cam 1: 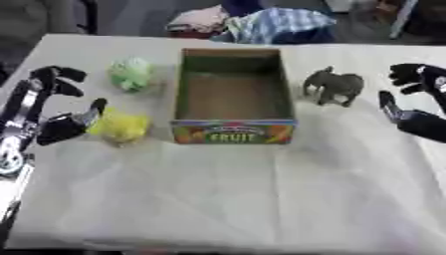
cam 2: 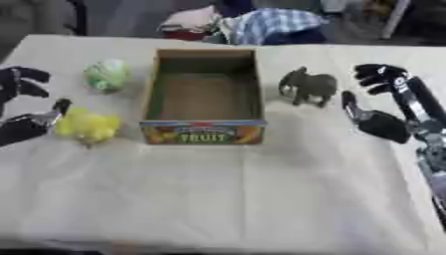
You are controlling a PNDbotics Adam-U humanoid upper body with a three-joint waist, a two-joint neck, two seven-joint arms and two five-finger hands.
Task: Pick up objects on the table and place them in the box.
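**Both hands spread at the table's sides, box bare inside**

The left hand hovers at the table's left edge, its fingers spread and curved, the thumb tip well above the yellow toy, not touching it. Beyond that hand sits a pale green toy, untouched. The right hand hovers at the right edge, fingers spread, holding nothing; the grey elephant stands just to its inner side, apart from it. Between the hands the cardboard fruit box stands upright, showing only its brown floor. Bundled cloth lies beyond the table's far edge, blurred.
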